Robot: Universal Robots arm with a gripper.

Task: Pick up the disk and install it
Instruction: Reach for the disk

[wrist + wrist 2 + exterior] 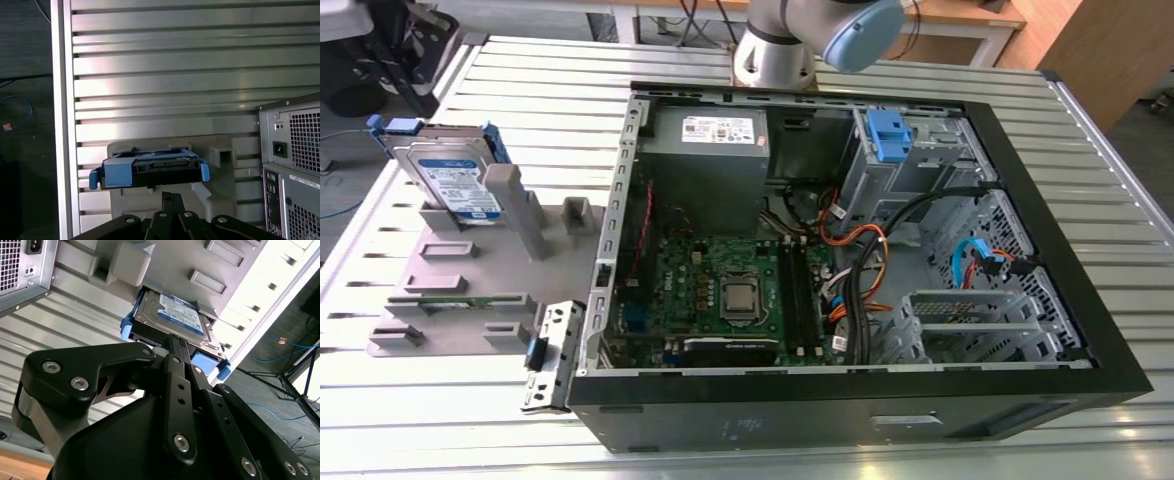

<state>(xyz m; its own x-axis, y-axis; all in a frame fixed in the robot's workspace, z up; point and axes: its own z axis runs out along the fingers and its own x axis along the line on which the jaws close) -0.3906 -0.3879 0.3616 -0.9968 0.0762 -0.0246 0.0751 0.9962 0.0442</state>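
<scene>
Silver with blue side rails, the disk [454, 182] is standing on edge in a grey stand [467, 262] on the slatted metal table [1067, 150]. It is sitting off to the exterior view's left of the open computer case [854, 390], apart from it. The gripper [172, 196] is hanging close in front of the disk's blue end in both wrist views, though I cannot tell whether its tip is touching the disk. Its fingers are lying pressed together, as far as I can make out, and they are gripping nothing. To my eye the job is sitting at its very start: the disk is not yet picked up, not yet carried over and not yet fitted. Inside the case, a metal cage with a blue clip [887, 135] is sitting beside the grey power box [707, 140]. That cage is looking like the likely home for the disk, but I am only guessing at that.
</scene>
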